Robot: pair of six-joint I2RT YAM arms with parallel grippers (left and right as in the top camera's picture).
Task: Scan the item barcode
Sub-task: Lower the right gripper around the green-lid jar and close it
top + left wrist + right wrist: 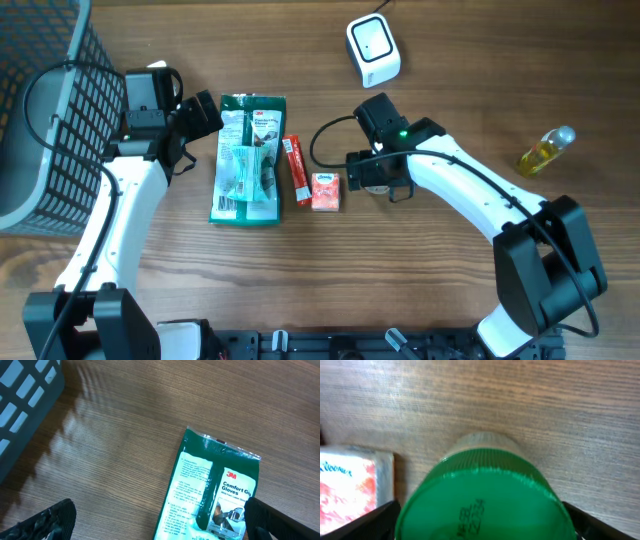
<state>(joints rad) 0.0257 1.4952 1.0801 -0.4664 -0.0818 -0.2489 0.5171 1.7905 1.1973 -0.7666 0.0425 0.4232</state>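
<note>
Green-capped container (485,502), one only, fills the right wrist view, its cap turned toward the camera and the wooden counter (560,405) behind it. The right gripper (482,522) has its jaws wide apart, one on either side of the cap. Whether they press on it I cannot tell. One red-and-white tissue pack (350,485) lies just beside the container on the left.

In the left wrist view the left gripper (162,520) holds its jaws apart above the counter with nothing clamped between them. One green 3M gloves pack (210,495) lies flat below. A corner of one dark mesh basket (25,400) shows at upper left.

From overhead, both arms reach in. The container sits near the middle of the counter, almost hidden under the right gripper, just right of the tissue pack. Left of the tissue pack lie one red stick pack (297,170) and then the gloves pack. One white scanner (373,48) stands at the far edge, and one yellow bottle (545,150) lies well apart on the right.
</note>
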